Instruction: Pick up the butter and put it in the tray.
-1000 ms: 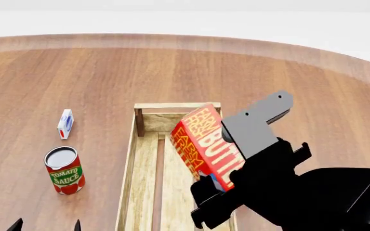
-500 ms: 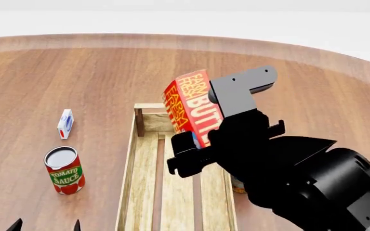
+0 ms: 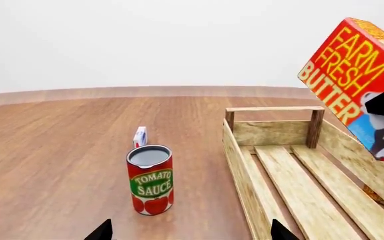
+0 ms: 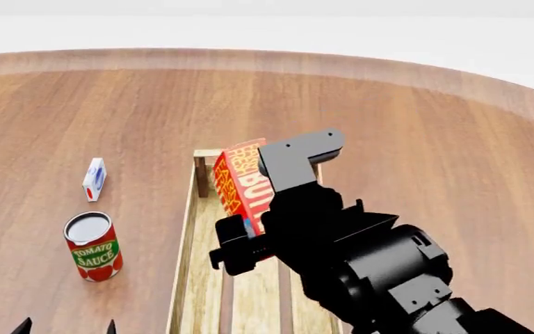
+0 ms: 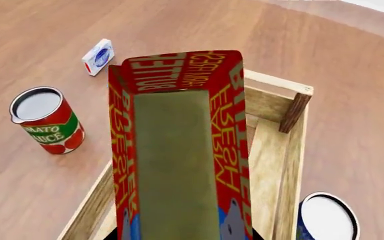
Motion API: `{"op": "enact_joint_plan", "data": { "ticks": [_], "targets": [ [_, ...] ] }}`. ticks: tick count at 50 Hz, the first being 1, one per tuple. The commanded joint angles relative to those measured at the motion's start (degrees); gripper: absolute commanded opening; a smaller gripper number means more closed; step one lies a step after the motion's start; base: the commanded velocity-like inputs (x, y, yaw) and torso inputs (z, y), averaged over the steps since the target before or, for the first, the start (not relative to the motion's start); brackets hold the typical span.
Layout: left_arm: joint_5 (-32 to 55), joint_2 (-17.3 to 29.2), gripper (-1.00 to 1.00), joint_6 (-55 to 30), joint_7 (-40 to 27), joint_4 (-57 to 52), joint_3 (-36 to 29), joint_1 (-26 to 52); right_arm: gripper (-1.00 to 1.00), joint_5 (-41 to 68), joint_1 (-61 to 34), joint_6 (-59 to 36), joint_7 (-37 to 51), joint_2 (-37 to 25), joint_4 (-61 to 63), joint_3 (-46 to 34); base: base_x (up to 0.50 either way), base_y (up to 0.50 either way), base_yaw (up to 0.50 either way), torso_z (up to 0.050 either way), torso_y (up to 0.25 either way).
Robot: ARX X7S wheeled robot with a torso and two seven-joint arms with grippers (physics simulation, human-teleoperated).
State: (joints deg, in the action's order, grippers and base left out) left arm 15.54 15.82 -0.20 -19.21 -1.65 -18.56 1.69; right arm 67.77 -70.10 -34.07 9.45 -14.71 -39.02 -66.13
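Note:
The butter [image 4: 236,182], a red and orange box with "FARM FRESH BUTTER" lettering, hangs tilted above the far end of the tray [image 4: 185,257], a long pale slat crate. My right gripper [image 4: 248,221] is shut on the butter's lower end, and its black arm hides the tray's right side. In the right wrist view the butter [image 5: 178,145] fills the middle, over the tray's end rail [image 5: 292,102]. It also shows in the left wrist view [image 3: 352,75], above the tray [image 3: 244,172]. My left gripper [image 4: 66,327] is open and empty at the near left.
A tomato sauce can [image 4: 92,247] stands left of the tray, and a small white carton [image 4: 94,178] lies beyond it. Another can with a white top [image 5: 327,217] stands just outside the tray's right side. The round wooden table [image 4: 434,118] extends all around.
My right gripper has carried the butter left and down, from above the tray's right rail to over the tray's far end. The left gripper has not moved.

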Motion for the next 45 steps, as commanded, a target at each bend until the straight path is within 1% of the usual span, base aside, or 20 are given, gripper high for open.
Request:
{"op": "enact_joint_plan", "data": {
  "ticks": [1, 7, 14, 21, 23, 24, 25, 28, 36, 45],
  "targets": [
    [-0.04, 0.15, 1.00, 0.19, -0.27, -0.14, -0.22, -0.05, -1.00, -6.48, -0.30, 2.29, -5.68, 6.20, -10.96, -1.34, 0.00, 0.00, 0.00, 0.000, 0.010],
    [0.19, 0.28, 1.00, 0.05, -0.38, -0.35, -0.23, 0.01, -1.00, -8.37, 0.11, 5.12, -9.77, 9.93, -19.60, -2.43, 0.00, 0.00, 0.00, 0.000, 0.000],
    [0.26, 0.36, 1.00, 0.02, -0.50, -0.34, -0.36, 0.07, -1.00, -10.57, 0.47, 6.32, -13.89, 14.46, -28.84, -4.68, 0.00, 0.00, 0.00, 0.001, 0.001],
    [0.47, 0.49, 1.00, 0.08, -0.52, -0.43, -0.38, 0.06, -1.00, -8.44, 0.55, 4.43, -13.85, 14.67, -29.27, -7.75, 0.00, 0.00, 0.00, 0.000, 0.001],
    [0.48, 0.51, 1.00, 0.14, -0.56, -0.48, -0.43, 0.01, -1.00, -7.49, 0.48, 2.25, -14.40, 14.68, -29.26, -9.43, 0.00, 0.00, 0.00, 0.000, 0.000],
    [0.47, 0.51, 1.00, 0.16, -0.57, -0.44, -0.46, 0.03, -1.00, -7.09, 0.62, 2.95, -14.12, 14.68, -29.39, -9.77, 0.00, 0.00, 0.00, 0.000, 0.000],
    [0.44, 0.49, 1.00, 0.21, -0.56, -0.31, -0.51, 0.06, -1.00, -6.38, 0.52, 0.51, -14.74, 14.68, -29.31, -10.83, 0.00, 0.00, 0.00, 0.000, 0.000],
    [0.43, 0.50, 1.00, 0.29, -0.59, -0.22, -0.59, 0.08, -1.00, -5.12, 0.71, -0.05, -15.07, 14.69, -29.42, -12.72, 0.00, 0.00, 0.00, 0.000, 0.000],
    [0.53, 0.60, 1.00, 0.34, -0.69, -0.17, -0.71, 0.13, -1.00, -2.40, 1.06, 0.04, -15.07, 14.69, -29.60, -16.31, 0.00, 0.00, 0.00, 0.001, 0.001],
    [0.58, 0.68, 1.00, 0.31, -0.81, -0.12, -0.91, 0.23, -1.00, -0.64, 1.33, 0.65, -15.03, 14.69, -29.98, -18.24, 0.00, 0.00, 0.00, 0.000, 0.001]
  ]
}}
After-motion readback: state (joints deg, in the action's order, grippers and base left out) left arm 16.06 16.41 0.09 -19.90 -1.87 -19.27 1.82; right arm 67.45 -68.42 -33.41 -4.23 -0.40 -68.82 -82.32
